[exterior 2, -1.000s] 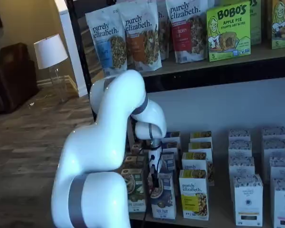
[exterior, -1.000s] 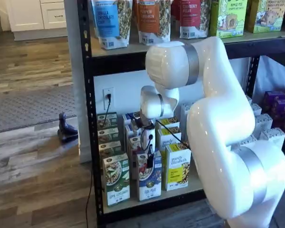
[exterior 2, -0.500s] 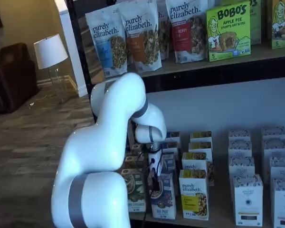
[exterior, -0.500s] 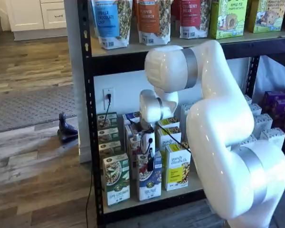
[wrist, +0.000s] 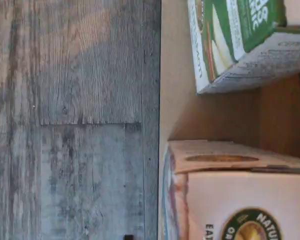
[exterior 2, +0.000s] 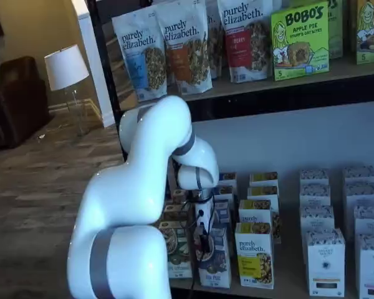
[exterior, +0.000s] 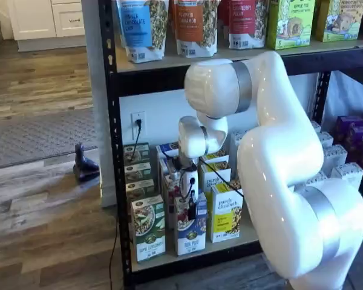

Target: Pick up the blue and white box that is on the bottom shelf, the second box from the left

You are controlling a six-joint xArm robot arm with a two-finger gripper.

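Note:
The blue and white box (exterior: 190, 234) stands at the front of the bottom shelf (exterior: 187, 258), between a green-and-white carton (exterior: 148, 234) and a yellow carton (exterior: 226, 212). It also shows in a shelf view (exterior 2: 213, 260). My gripper (exterior: 192, 205) hangs straight down with its black fingers at the box's top edge, also seen in a shelf view (exterior 2: 204, 239). The fingers are still open, not closed on the box. The wrist view shows a pale carton top (wrist: 230, 165) close up, beside the green-and-white carton (wrist: 240, 40).
More cartons stand in rows behind the front ones. White cartons (exterior 2: 326, 261) fill the right part of the bottom shelf. Granola bags (exterior: 195, 24) stand on the upper deck. The rack's black post (exterior: 114, 151) is at the left. Wood floor (wrist: 90, 100) lies past the shelf's edge.
My wrist has sunk a little, bringing the fingers down to the box's top. The box still stands on the shelf.

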